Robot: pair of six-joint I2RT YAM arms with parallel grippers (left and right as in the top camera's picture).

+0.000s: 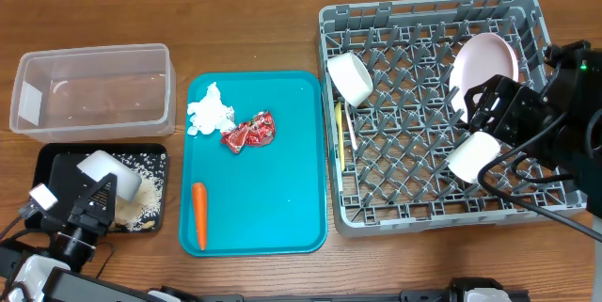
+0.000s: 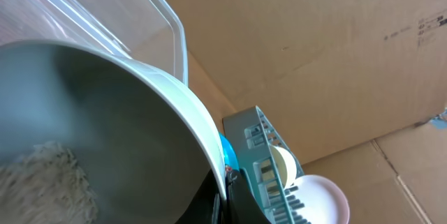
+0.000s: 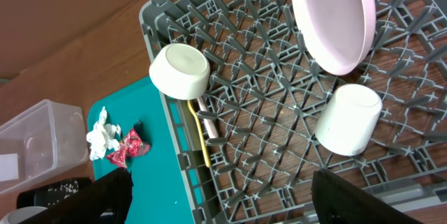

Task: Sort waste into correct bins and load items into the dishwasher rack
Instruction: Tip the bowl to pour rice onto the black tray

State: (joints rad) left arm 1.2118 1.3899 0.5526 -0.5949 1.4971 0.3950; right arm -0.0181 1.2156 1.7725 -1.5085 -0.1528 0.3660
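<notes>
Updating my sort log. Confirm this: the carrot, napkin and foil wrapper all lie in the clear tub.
Not right. The carrot, napkin and foil wrapper all lie on the teal tray, not in the clear tub, as the overhead view shows.

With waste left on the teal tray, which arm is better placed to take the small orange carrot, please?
Probably right: the right gripper is open and empty over the grey plastic rack; the left gripper, though nearer the small orange carrot, is shut on a round white bowl.

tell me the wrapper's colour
The wrapper is red with silver, clearest in the overhead view.
</notes>
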